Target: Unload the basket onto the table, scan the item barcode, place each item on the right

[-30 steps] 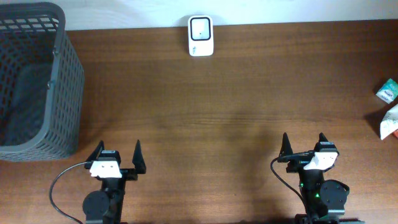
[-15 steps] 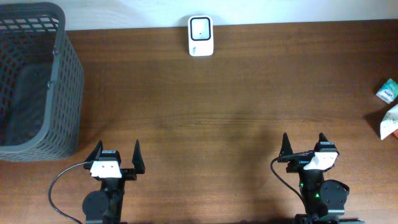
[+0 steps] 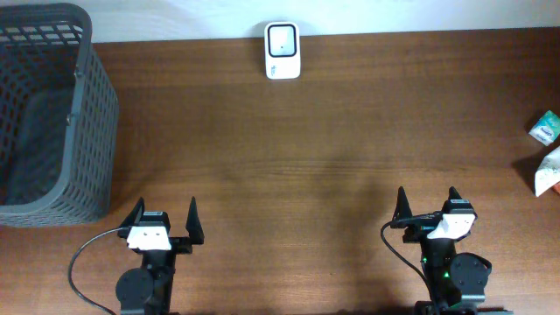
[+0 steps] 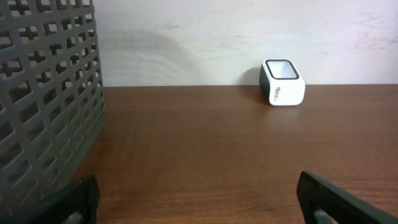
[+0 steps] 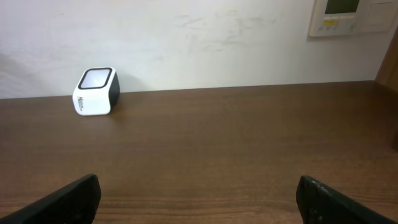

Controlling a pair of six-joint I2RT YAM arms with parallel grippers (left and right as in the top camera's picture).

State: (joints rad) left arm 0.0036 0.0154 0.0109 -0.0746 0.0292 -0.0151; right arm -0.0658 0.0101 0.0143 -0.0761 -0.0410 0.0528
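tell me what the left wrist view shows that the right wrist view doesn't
Only the left wrist view: the gray mesh basket filling its left side.
Only the right wrist view: a wall panel in the top right corner.
Both: the white scanner standing by the wall, the brown table, and the camera's own open fingers in the bottom corners, those of the left gripper and the right gripper.

Dark brown wooden table fills the overhead frame. Upper left: grey mesh basket stands on it. Top centre, at the far edge: small white scanner. Right edge, mid-height: teal-and-white packet, with a second pale packet just below it, cut off by the frame.
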